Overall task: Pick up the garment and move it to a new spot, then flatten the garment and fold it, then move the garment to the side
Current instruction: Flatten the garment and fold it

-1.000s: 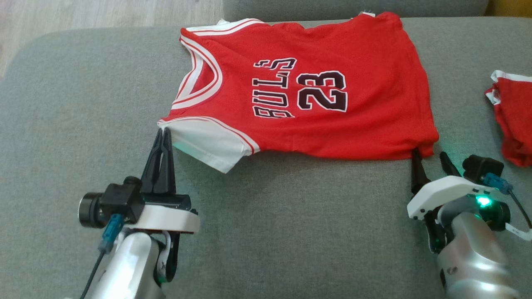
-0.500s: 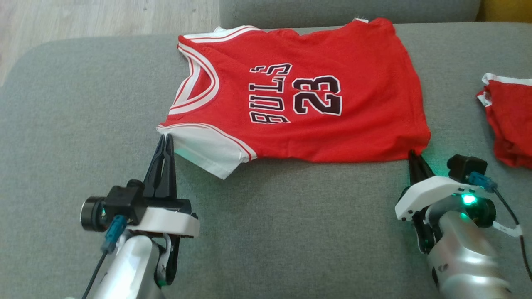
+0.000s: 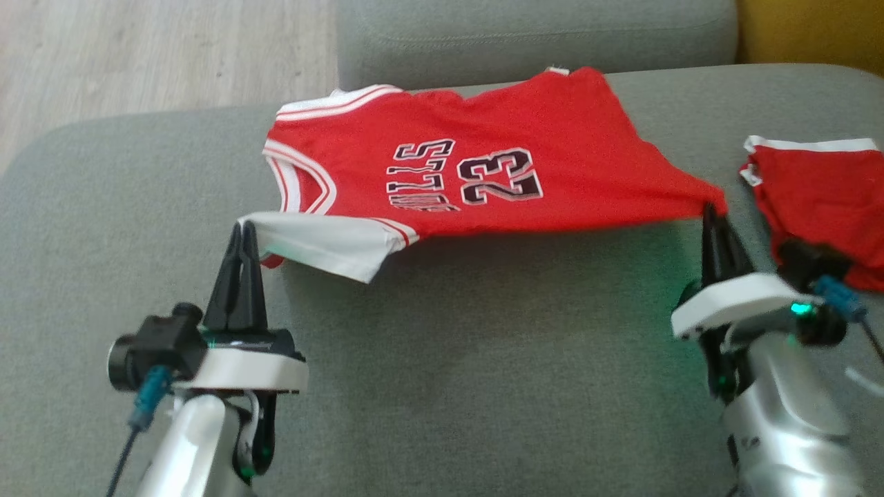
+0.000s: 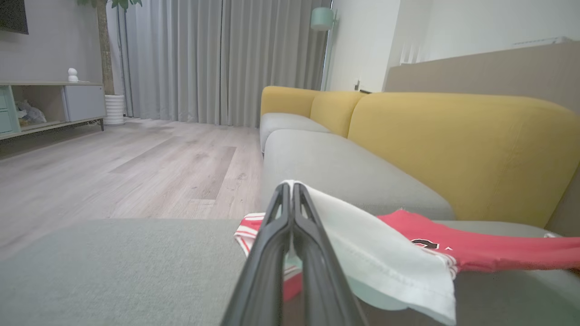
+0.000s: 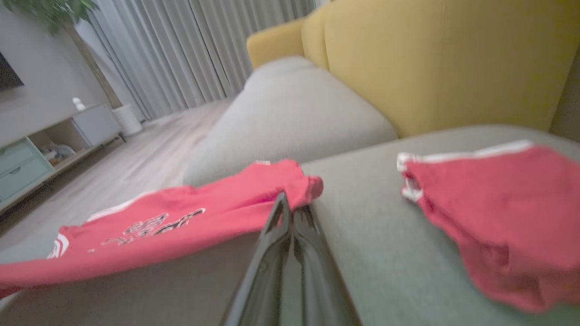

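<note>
Now pinching garment (image 3: pixel 483 172) near-right hem corner with right fingers (image 3: pixel 711 221), open second ago; pinching white near-left sleeve with left fingers (image 3: pixel 242 238). Lifting near edge off sofa (image 3: pixel 483 359); ready for move.

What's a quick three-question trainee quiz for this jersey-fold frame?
1. True or false: the left gripper is shut on the white sleeve of the Bulls jersey.
2. The right gripper pinches the jersey's: A collar, B lower hem corner, C printed number.
3. Fill in: in the head view, the other red garment lies on the grey sofa cushion to the jersey's ____.
Key: 1 true; 2 B; 3 right.
</note>
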